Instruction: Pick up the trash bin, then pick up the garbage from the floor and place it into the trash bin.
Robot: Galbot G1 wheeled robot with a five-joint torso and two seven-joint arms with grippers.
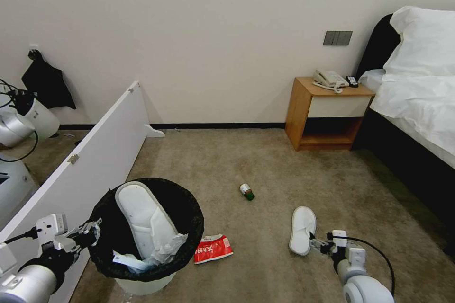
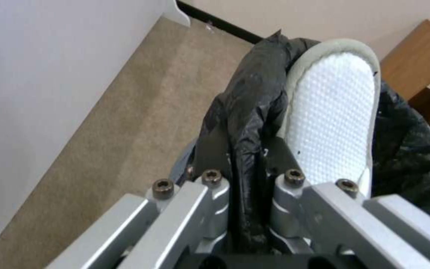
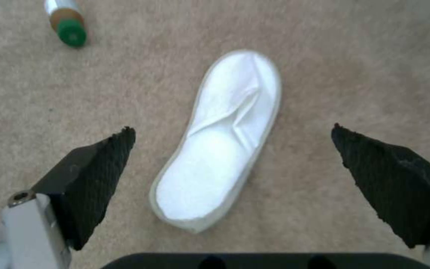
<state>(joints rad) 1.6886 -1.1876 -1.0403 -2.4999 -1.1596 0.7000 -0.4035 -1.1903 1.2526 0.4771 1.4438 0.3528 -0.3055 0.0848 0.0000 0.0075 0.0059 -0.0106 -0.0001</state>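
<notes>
Wooden nightstand [image 1: 327, 113] against wall, telephone [image 1: 329, 78] on top; bed [image 1: 417, 90] beside; white panel [image 1: 90, 161] left.

The trash bin [image 1: 142, 286] ends just above the head view's lower edge, its base in sight. A slipper [image 1: 142, 220] inside it is buried at the lower end under what may be tissue. The red-white packet's [image 1: 213, 249] print is unreadable.

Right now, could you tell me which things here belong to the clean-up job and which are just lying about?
Job:
- trash bin, rim clamped by left gripper, one slipper inside
- floor slipper, under the open right gripper
- red-white packet
- green-capped bottle

Just there:
- nightstand, telephone
- bed
- white board
</notes>
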